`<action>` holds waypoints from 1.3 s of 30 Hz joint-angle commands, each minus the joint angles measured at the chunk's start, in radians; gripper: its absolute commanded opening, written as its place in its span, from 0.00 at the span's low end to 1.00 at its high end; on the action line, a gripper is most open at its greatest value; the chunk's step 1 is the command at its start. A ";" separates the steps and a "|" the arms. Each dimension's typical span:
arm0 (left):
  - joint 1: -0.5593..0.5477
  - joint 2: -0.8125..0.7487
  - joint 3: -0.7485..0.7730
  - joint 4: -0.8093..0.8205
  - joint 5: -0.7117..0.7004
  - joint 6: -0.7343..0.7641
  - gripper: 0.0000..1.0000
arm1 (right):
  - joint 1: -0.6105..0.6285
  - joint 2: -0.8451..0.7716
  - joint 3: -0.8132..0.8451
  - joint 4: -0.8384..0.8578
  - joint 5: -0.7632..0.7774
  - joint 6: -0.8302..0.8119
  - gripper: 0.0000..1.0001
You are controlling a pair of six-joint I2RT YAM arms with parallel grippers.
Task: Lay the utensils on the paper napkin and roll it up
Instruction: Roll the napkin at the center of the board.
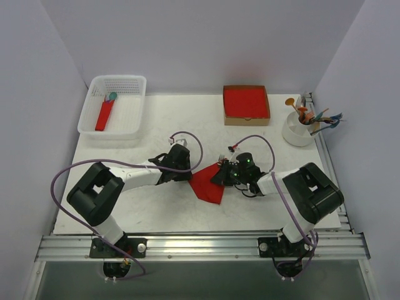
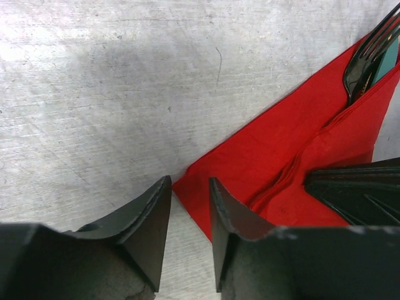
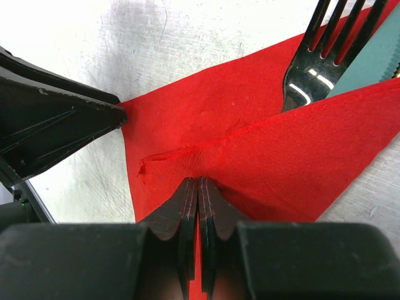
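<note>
A thin, bright red paper napkin [image 1: 208,186] is lying folded into a pointed shape at the middle of the scuffed white table [image 1: 125,209]. The utensils [image 3: 303,84] are tucked under its upper fold. A glossy dark fork [image 2: 357,69] is poking its slim tines past the top edge, and a flat, matte grey-green piece [image 3: 375,56] is showing just beside it. The right gripper [image 3: 199,182] is pressing its two black, wedge-shaped fingers flat together on the soft, dimpled fold, with a sliver of red paper showing between them. The left gripper [image 2: 190,181] is holding its angular black fingers a narrow gap apart, with bare table showing through. The napkin's sharp left corner is sitting right at the mouth of that gap. Along the back of the table, a white slotted plastic basket [image 1: 119,78] is holding a red roll with a teal head [image 1: 104,115]. A shallow brown cardboard box [image 1: 246,121] is carrying a red stack, and a round white cup [image 1: 297,136] is bristling with colourful cutlery.
</note>
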 commanded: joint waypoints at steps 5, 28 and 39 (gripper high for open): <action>-0.020 0.028 0.025 -0.040 -0.038 0.001 0.25 | 0.013 0.020 0.012 -0.028 0.019 -0.020 0.00; -0.084 -0.103 0.017 0.061 -0.030 0.058 0.02 | 0.027 -0.013 0.024 -0.056 0.050 -0.004 0.00; -0.156 -0.079 0.003 0.202 0.043 0.117 0.02 | 0.035 -0.002 0.035 -0.065 0.061 0.005 0.00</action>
